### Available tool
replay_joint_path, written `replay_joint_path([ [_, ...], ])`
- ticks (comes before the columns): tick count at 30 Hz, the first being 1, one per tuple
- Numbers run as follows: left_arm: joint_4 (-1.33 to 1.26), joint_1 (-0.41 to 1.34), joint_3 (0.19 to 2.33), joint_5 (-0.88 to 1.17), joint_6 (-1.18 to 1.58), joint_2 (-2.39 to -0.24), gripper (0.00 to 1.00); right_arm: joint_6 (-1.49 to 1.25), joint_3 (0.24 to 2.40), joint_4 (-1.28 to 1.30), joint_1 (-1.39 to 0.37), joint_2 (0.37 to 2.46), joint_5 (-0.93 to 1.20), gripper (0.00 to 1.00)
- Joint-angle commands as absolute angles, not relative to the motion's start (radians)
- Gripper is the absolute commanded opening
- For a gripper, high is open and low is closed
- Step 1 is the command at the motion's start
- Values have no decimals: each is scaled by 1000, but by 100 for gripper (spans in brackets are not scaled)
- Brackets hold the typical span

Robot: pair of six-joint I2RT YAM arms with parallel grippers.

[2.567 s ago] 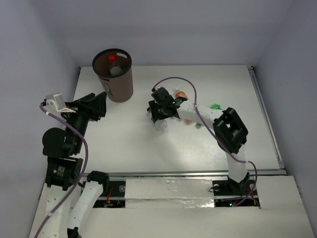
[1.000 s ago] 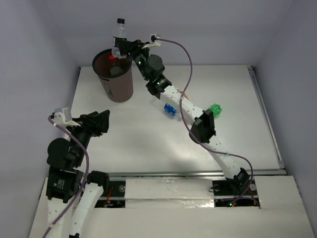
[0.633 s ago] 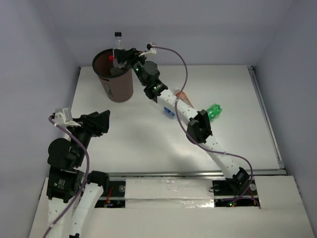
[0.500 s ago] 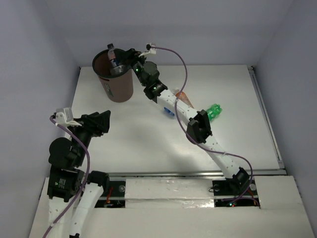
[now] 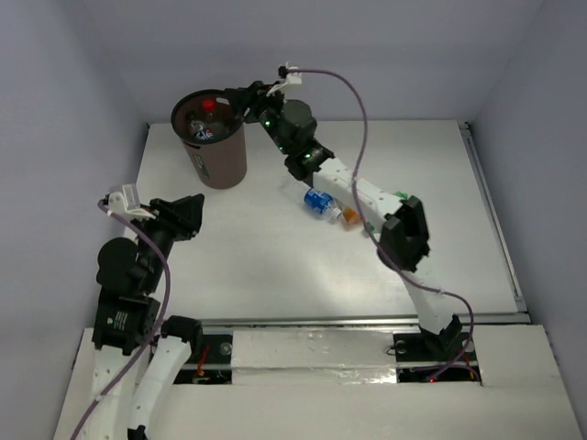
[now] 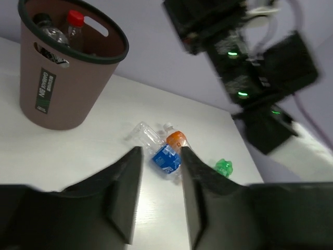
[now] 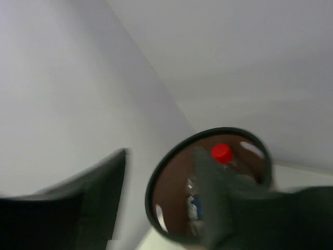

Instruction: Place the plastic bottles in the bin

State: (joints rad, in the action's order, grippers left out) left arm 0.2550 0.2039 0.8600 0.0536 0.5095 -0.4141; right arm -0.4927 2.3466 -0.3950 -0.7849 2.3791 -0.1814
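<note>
The right fingers (image 7: 99,198) are spread wide with nothing between them. They hang just above the rim of the bin (image 5: 223,163), at the rim's right edge in the top view. In the right wrist view the round mouth of the bin fills the gap between the two fingers. The red-capped bottle (image 7: 222,152) stands upright inside, just past the tip of the right-hand finger. A second clear bottle with a dark cap (image 6: 48,27) leans beside it in the bin, touching or nearly touching it.

The left fingers (image 6: 124,195) are also parted and hold nothing. They are above the worktop (image 5: 275,266), high and well apart from everything. Straight ahead of their gap two bottles lie close together on the worktop. The blue-labelled bottle (image 6: 166,159) is the closest to the fingertips. Its plain clear end (image 6: 145,134) lies just beyond the label to the left. The orange bottle (image 6: 176,139) touches the blue-labelled one's far side. The green bottle (image 6: 223,167) lies off past the right finger. The bin stands far beyond the left finger.
</note>
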Motion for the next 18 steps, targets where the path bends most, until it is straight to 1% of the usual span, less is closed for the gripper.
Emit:
replay_joint_path([
  [1,144,210,865,104,548,-512,29,-382,2058,-505,-782,2039,-190,44],
  [2,127,210,858,113,558,-532,23,-352,1971,-497,-782,1900,-202,36],
  [3,86,210,838,147,589,-551,10,-341,1825,-438,-782,1834,-230,23],
  [4,66,210,827,162,604,-602,4,-333,1759,-399,-773,1772,-239,20],
  [5,46,219,819,172,623,-635,1,-330,1687,-368,-773,1709,-247,17],
  [6,11,245,805,167,638,-665,0,-331,1613,-344,-762,1583,-265,15],
  [7,5,271,801,143,664,-737,0,-336,1541,-303,-750,1521,-274,11],
  [8,-29,311,799,105,675,-776,0,-353,1413,-282,-750,1462,-285,11],
  [9,-55,430,813,-17,683,-816,0,-359,1355,-263,-735,1350,-310,11],
  [10,-60,492,831,-91,689,-915,0,-362,1304,-217,-721,1298,-319,11],
  [11,-61,539,854,-139,701,-977,0,-371,1228,-187,-712,1249,-324,12],
  [12,-63,595,914,-170,713,-1033,0,-377,1200,-152,-703,1168,-333,12],
  [13,-64,606,945,-172,730,-1098,7,-379,1174,-99,-703,1129,-339,13],
  [14,-71,606,971,-173,759,-1206,15,-380,1148,-78,-703,1091,-344,14],
  [15,-80,606,1017,-175,773,-1254,33,-387,1099,-63,-703,1051,-345,15],
  [16,-81,615,1040,-175,790,-1338,46,-387,1077,-29,-703,984,-341,17],
  [17,-81,615,1060,-176,805,-1376,55,-388,1060,-29,-703,983,-342,18],
  [18,-81,615,1095,-195,837,-1406,73,-391,1030,-5,-703,926,-347,19],
])
